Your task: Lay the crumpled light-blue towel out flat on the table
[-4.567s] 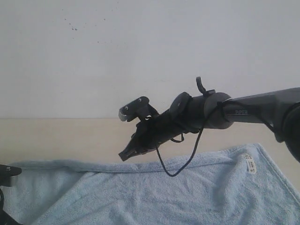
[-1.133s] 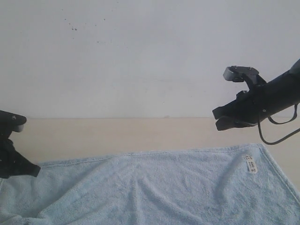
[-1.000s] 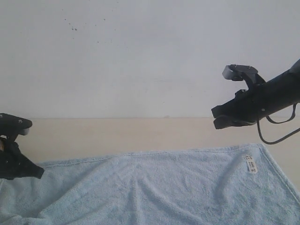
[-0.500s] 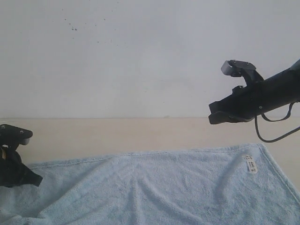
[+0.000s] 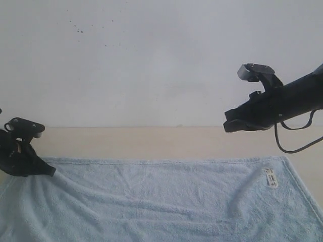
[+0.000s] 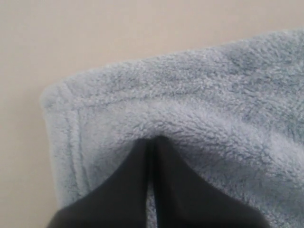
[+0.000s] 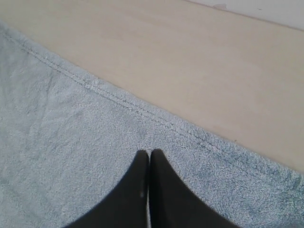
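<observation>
The towel [image 5: 166, 196] lies spread across the lower part of the exterior view on the bench [image 5: 151, 141]. Its far hem runs nearly straight from left to right, and shallow creases show in the pile. A white label [image 5: 270, 177] sits near its far right corner. At the left edge of the frame the left jaws are clenched on the towel just inside a hemmed corner [image 6: 61, 109]; fabric puckers around their tips and a ridge fans out from them. At the upper right the right jaws hang clear above the towel, pressed together on nothing.
</observation>
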